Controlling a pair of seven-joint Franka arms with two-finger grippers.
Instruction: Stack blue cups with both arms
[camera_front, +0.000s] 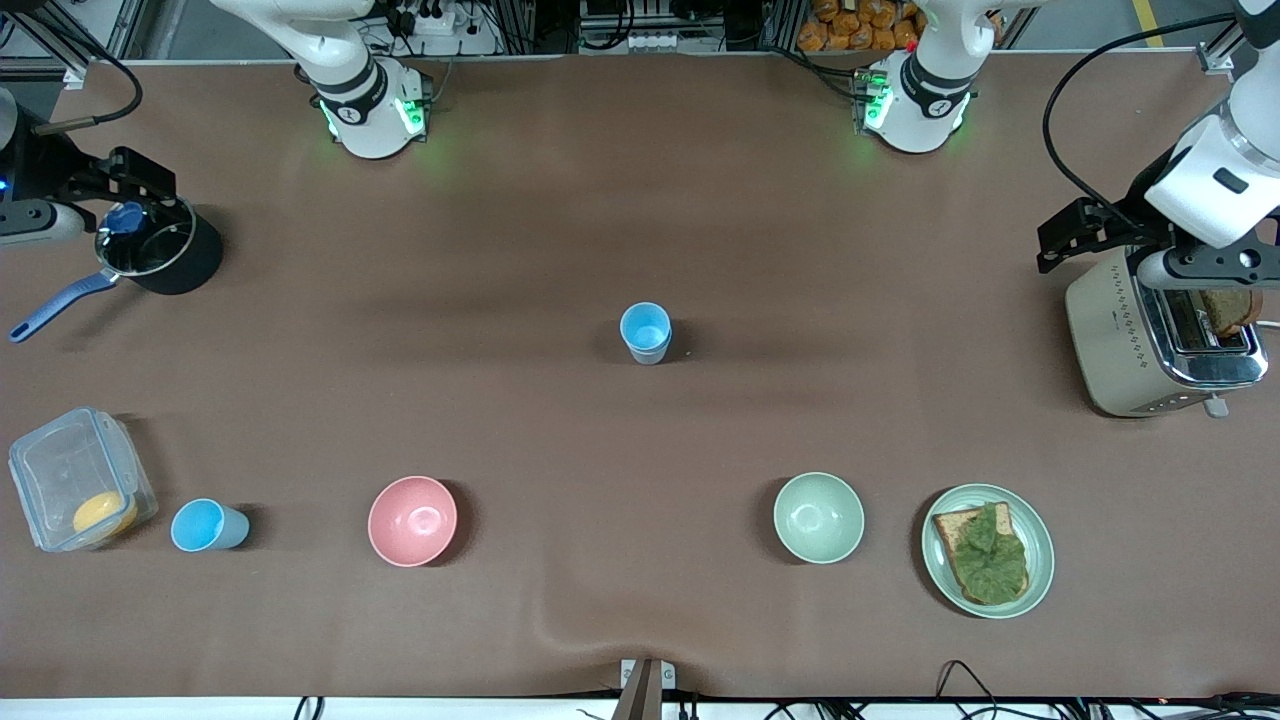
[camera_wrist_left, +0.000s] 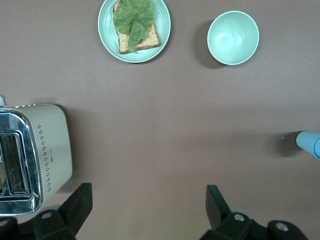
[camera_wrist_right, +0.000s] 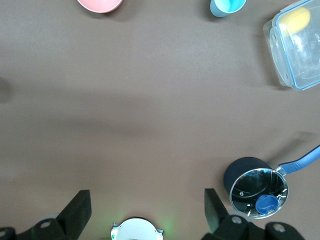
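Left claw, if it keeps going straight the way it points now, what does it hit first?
The left claw, open, points down at bare brown table beside the toaster. It would probably meet the tabletop first; nothing else shows between its fingers.

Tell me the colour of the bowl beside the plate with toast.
Pale green; the bowl shows best in the left wrist view.

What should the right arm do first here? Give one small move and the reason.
Probably swing the right gripper, open above the pot, toward the blue cup beside the clear container. That cup stands alone at the right arm's end; the other cup stands mid-table, and the left gripper hangs open by the toaster.
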